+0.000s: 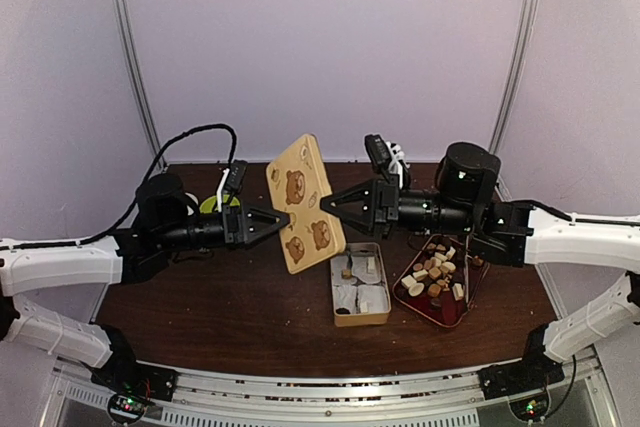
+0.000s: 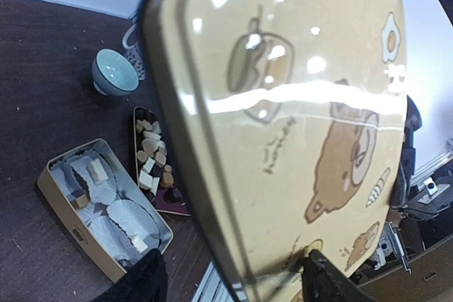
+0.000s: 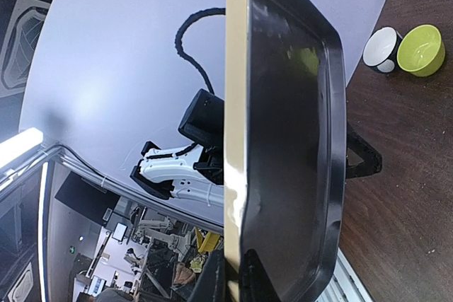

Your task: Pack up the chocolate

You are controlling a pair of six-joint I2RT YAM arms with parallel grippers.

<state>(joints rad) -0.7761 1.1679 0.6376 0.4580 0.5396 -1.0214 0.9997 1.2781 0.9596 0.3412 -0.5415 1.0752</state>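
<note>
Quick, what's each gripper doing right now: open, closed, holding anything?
Left gripper: open, fingers straddling a corner of the bear lid, apparently not clamped.
Right gripper: closed on the bear lid's edge, holding it up.

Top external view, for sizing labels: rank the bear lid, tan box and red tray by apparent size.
1. bear lid, though held up nearer the camera.
2-3. red tray and tan box: too alike to rank.

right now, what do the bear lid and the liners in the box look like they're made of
Bear lid: likely printed tin, glossy; sharp light glints on its face, dark shiny underside with a rolled rim. Liners: thin white paper, matte, with crinkled pleated edges.
</note>
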